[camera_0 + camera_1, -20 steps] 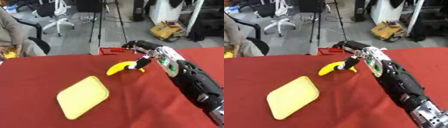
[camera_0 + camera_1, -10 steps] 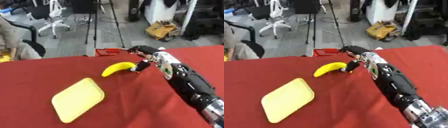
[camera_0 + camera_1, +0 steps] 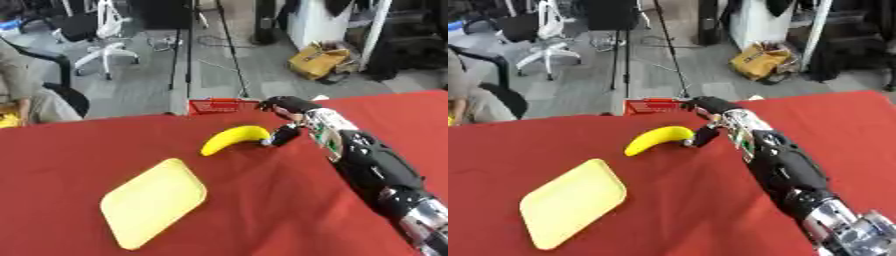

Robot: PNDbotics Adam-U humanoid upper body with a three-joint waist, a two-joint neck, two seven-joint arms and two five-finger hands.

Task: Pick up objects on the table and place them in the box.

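Observation:
A yellow banana (image 3: 232,138) lies on the red table (image 3: 262,210), near its far edge. My right hand (image 3: 289,106) reaches in from the lower right and arches over the banana's right end. Its fingers stretch toward the far edge and its thumb (image 3: 282,136) points down beside the banana's tip; the fingers are not closed round the fruit. A small red basket (image 3: 214,106) stands at the table's far edge, just behind the banana. My left hand shows in neither view.
A flat yellow tray (image 3: 153,200) lies on the table to the front left of the banana. Beyond the far edge are office chairs (image 3: 101,30), stands and a seated person at the left.
The whole picture has shifted, so the camera moved. My right hand stays over the banana's right end, its thumb a little lower beside the tip. The banana lies where it was.

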